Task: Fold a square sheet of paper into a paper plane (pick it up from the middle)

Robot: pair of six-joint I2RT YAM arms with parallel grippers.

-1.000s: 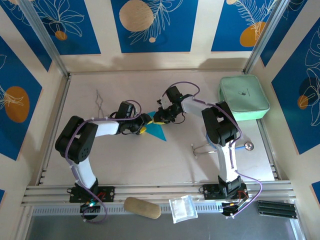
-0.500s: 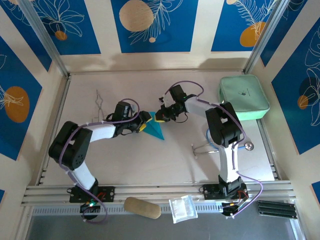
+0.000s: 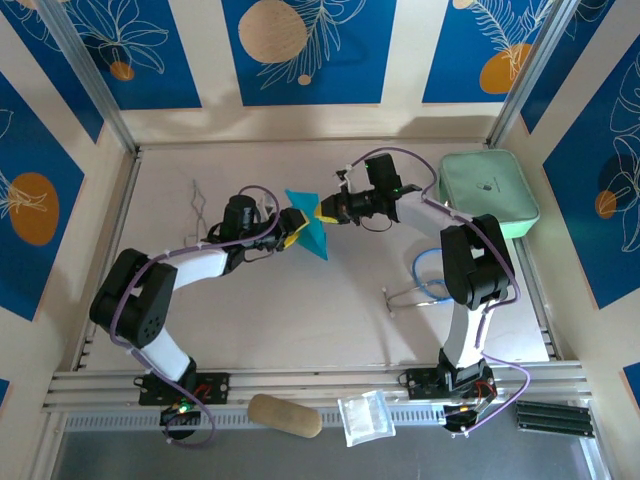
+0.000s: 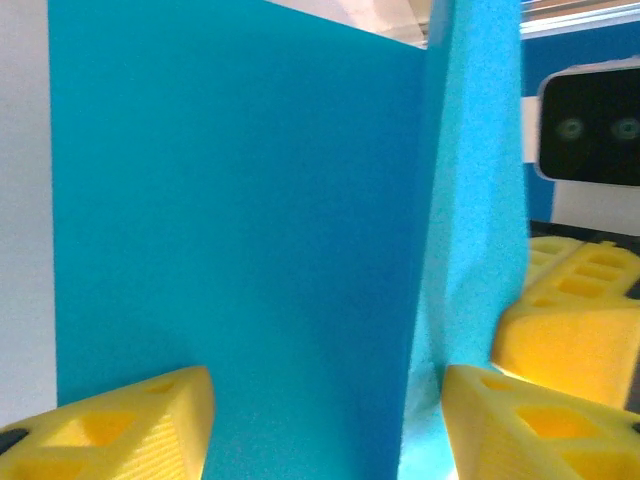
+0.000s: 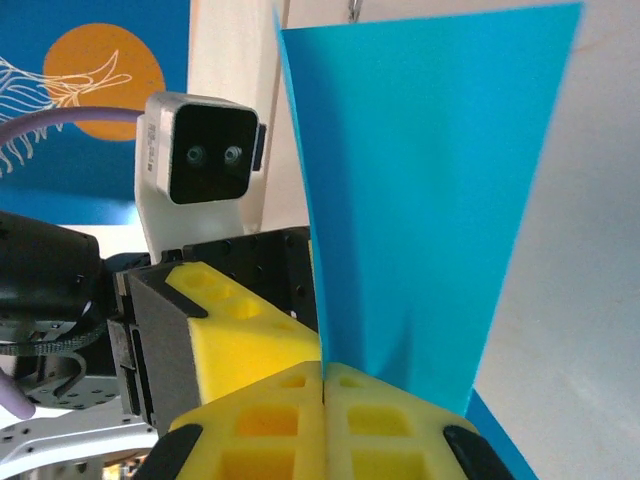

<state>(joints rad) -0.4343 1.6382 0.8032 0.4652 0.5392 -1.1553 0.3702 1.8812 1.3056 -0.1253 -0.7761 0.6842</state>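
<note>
One sheet of paper (image 3: pixel 312 235), thin, matte and teal-blue, already creased into a narrow pointed wedge, is hanging over the middle of the bench (image 3: pixel 300 320), toward the far side. The right hand (image 3: pixel 326 209) is pinching its edge, ribbed yellow foam pads closed flat on it. The left hand (image 3: pixel 291 227) is standing spread wide, the wedge rising between its pads unclamped. With one pinch carrying so limp a sheet, any sideways pull is risking a tear, a twist, or the crease springing open. A rounded mint-green pouch (image 3: pixel 487 193) is lying far right.

Right claw (image 3: pixel 327 209) lifted the paper (image 3: pixel 312 236) higher, left claw (image 3: pixel 292 226) following alongside.
</note>
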